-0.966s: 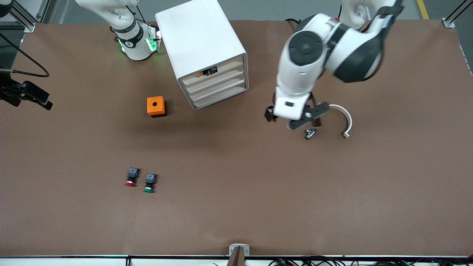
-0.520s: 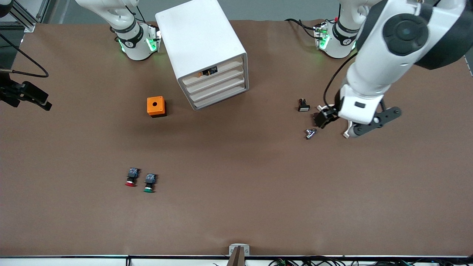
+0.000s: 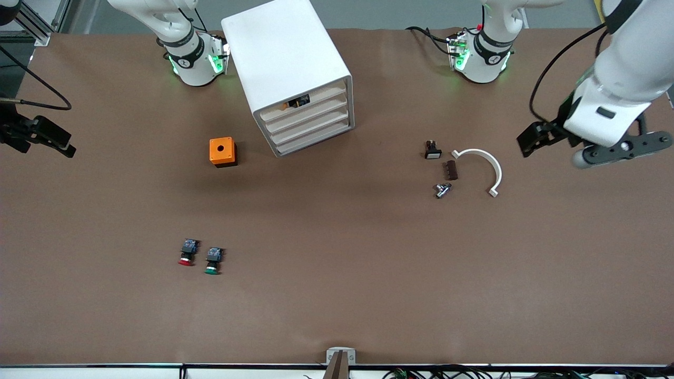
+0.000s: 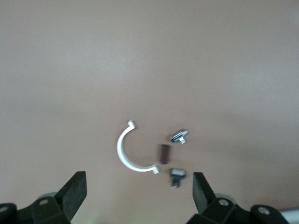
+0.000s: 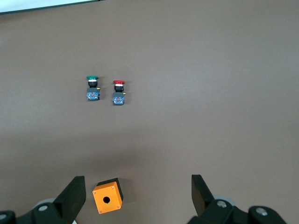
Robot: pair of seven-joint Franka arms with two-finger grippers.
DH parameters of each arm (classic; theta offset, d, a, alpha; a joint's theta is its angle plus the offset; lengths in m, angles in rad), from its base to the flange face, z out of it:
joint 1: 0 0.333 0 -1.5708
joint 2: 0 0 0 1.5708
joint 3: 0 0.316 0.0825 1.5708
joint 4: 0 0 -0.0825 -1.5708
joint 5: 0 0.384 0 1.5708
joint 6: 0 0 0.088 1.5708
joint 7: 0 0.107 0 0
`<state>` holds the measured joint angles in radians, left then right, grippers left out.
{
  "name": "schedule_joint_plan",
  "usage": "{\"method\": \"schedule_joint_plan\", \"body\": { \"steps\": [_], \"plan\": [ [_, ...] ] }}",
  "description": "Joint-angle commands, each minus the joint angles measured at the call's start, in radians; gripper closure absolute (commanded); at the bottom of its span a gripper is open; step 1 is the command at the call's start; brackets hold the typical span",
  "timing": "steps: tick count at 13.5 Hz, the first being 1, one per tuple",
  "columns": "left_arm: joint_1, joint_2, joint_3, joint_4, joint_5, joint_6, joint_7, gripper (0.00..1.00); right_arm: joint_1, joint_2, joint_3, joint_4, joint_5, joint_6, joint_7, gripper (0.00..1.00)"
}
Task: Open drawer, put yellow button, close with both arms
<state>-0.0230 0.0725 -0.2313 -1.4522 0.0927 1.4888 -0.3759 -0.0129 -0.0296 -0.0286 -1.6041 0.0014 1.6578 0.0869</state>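
**Top drawer shut with yellow button inside; both grippers empty and wide open**

I find the drawer [image 3: 304, 104], the uppermost of four shallow trays with beige fronts, pushed in about level with the three drawers below it. It sits in a white rounded box cabinet [image 3: 284, 58] standing on the brown table [image 3: 337, 295] between the two arm bases, its front angled toward the front camera. Through the dark slot above the top drawer front I see the yellow button [image 3: 296, 102], only as a small orange-yellow and dark patch; its shape I cannot make out.

Beside the cabinet, toward the right arm's end, stands an orange cube box with a round hole on top [image 3: 222, 151]. Nearer the front camera lie a red-capped push button [image 3: 187, 252] and a green-capped push button [image 3: 212, 261], side by side, apart from each other.

Toward the left arm's end lie a white half-ring clamp [image 3: 484, 168], a small dark brown block [image 3: 451, 170], a white-faced black switch [image 3: 432, 150] and a small metal fitting [image 3: 442, 189].

The left gripper [image 4: 139, 192] hangs over bare table near that cluster, fingers spread, holding nothing. The right gripper [image 5: 138, 191] hangs well away from the orange box, fingers likewise spread and empty.
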Motion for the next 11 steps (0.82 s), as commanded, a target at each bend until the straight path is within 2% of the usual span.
{"method": "schedule_joint_plan", "body": {
  "steps": [1, 5, 8, 11],
  "plan": [
    [0.029, -0.098, 0.015, -0.075, -0.011, -0.032, 0.103, 0.0, 0.001, -0.016, -0.004, -0.01, 0.003, 0.004, -0.002, 0.0],
    [0.034, -0.245, 0.099, -0.218, -0.088, -0.044, 0.2, 0.0, 0.002, -0.016, -0.004, -0.01, 0.003, 0.004, -0.002, 0.0],
    [0.034, -0.344, 0.107, -0.309, -0.085, -0.047, 0.232, 0.0, 0.001, -0.016, -0.004, -0.01, 0.003, 0.004, -0.002, 0.0],
    [0.032, -0.358, 0.104, -0.321, -0.088, -0.045, 0.247, 0.0, -0.002, -0.018, -0.004, -0.011, 0.003, 0.004, -0.002, 0.0]
  ]
}}
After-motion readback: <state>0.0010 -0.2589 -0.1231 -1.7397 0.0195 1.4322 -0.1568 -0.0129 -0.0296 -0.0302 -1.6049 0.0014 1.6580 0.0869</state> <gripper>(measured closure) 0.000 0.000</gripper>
